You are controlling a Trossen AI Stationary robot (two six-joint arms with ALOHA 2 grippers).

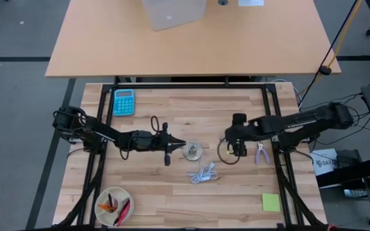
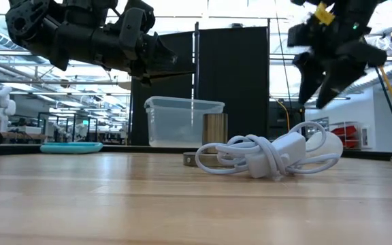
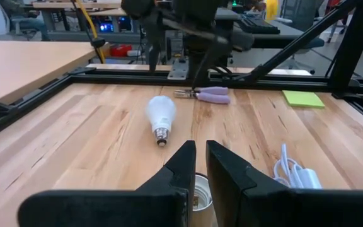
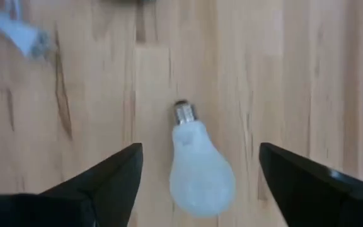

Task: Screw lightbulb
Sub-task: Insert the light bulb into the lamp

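Right wrist view: right gripper [image 4: 197,183] spread wide above the lightbulb [image 4: 200,170] lying loose on the table [image 4: 307,75], left gripper [image 3: 199,165] nearly pressed together over the socket [image 3: 200,195]; pickup step, next descend and pinch the globe.

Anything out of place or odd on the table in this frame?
Yes: the lightbulb lies on its side on the bare wood, unheld, directly under the open right gripper, screw base pointing toward the socket that the left gripper is at.

Only a few letters can be read, on the white box at the right edge of the high view; the calculator [image 1: 123,102] keys are too small to make out.
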